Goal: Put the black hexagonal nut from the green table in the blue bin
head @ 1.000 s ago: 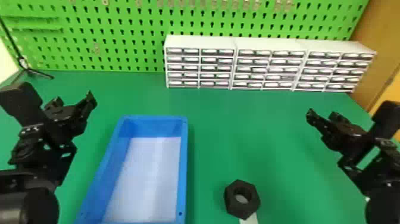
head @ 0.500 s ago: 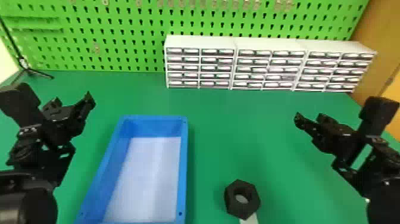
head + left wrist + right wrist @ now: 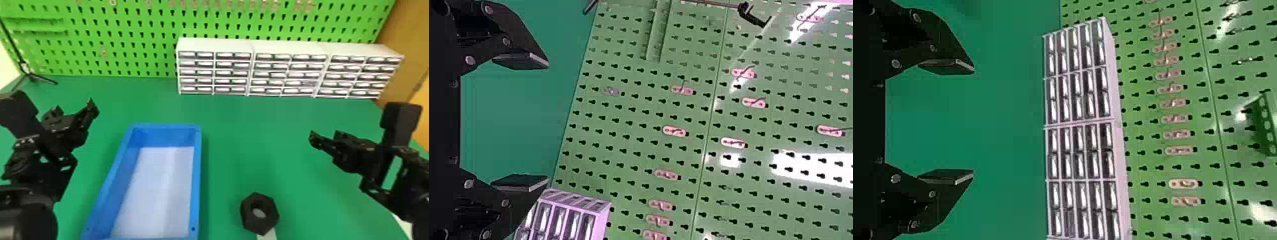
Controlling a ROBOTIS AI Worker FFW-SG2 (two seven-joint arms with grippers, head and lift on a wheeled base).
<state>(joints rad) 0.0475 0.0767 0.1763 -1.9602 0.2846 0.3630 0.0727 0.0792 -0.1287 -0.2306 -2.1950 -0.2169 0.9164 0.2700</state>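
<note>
In the head view, my right gripper (image 3: pixel 325 135) is above the table's right side, behind and to the right of the black hexagonal nut (image 3: pixel 259 213). The nut lies near the front, on a small pale piece, right of the blue bin (image 3: pixel 198 178), which holds nothing. Left of the bin, my left gripper (image 3: pixel 75 110) is parked over the table. The left wrist view shows that gripper (image 3: pixel 548 122) open, with nothing between its fingers. Likewise open and unloaded is the right gripper (image 3: pixel 973 124) in its own wrist view.
White drawer cabinets (image 3: pixel 287 70) line the back of the green table (image 3: pixel 242 127), before a green pegboard (image 3: pixel 127 38). A thin black stand (image 3: pixel 30 75) is at the back left corner. A wooden panel (image 3: pixel 402 57) rises at the right.
The right arm has moved left over the table, toward the middle, with its wrist turning slightly. My left arm has shifted only slightly; nut and bin have kept their places.
</note>
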